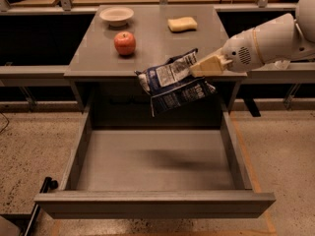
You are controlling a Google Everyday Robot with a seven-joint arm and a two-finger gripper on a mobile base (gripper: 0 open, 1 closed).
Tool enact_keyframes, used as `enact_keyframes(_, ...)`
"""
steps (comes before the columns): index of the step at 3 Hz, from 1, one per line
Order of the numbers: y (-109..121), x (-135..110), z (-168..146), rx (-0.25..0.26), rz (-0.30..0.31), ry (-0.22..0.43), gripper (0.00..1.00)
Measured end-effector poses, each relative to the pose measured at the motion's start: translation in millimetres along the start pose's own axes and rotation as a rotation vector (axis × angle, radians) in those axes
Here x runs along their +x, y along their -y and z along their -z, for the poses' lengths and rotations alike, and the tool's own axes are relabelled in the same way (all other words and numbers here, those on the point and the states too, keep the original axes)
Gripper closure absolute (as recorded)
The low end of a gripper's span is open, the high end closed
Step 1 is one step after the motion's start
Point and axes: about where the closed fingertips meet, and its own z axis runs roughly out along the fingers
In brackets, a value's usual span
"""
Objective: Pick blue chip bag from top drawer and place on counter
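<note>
Blue chip bag (170, 85) pinched in my end effector (196, 69), dangling off its tip, up over the open top drawer (152, 203)

- Table (157, 48): upper centre of the frame, behind and above the drawer.
- Drawer (152, 203): lower centre, pulled out toward the bottom edge.
- Bowl (116, 15): on the table, rear left.
- Apple (125, 43): on the table, just in front of the bowl.
- Sponge (182, 24): on the table, rear right, well apart from the bowl.
- Chip bag (172, 82): mid-frame, in the air across the table's front edge, above the drawer's rear.
- Gripper (197, 69): right of centre, clamped on the bag's right end; arm (266, 43) enters from the right edge.
</note>
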Motion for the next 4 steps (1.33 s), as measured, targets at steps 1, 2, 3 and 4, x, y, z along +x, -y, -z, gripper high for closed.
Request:
enact_keyframes(1, 20.9, -9.4, -12.5, 0.029, -0.018, 0.054, 1.00)
enact_keyframes(2, 44.4, -32.8, -12.9, 0.084, 0.010, 0.124, 1.00)
enact_keyframes(3, 72.5, -57.3, -11.3, 0.140, 0.026, 0.207, 1.00)
enact_keyframes(4, 102.7, -80.1, -10.2, 0.205, 0.031, 0.273, 1.00)
